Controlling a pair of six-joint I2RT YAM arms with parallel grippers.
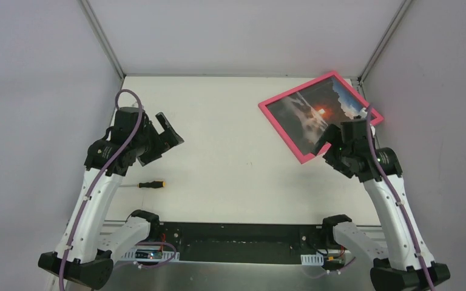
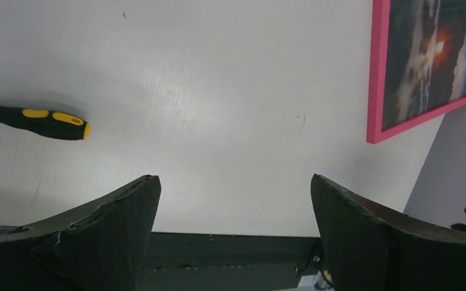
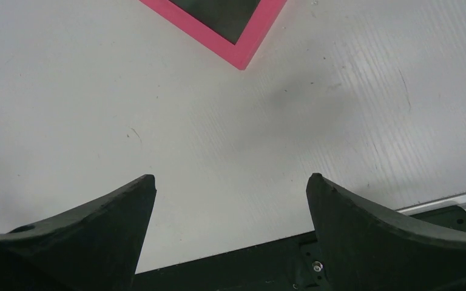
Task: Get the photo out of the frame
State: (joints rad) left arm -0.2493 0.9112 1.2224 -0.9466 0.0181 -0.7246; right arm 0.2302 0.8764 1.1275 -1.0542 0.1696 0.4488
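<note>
The pink frame lies flat at the back right of the table, turned diagonally, with the sunset photo face up inside it. My right gripper hovers open and empty over the frame's near corner. In the right wrist view only that pink corner and a dark bit of the photo show, ahead of the open gripper. My left gripper is open and empty at the left, far from the frame. The left wrist view shows its gripper, the frame and photo at the upper right.
A black and yellow screwdriver lies on the table near the left arm, also in the left wrist view. Grey walls close in the table at left, right and back. A dark rail runs along the near edge.
</note>
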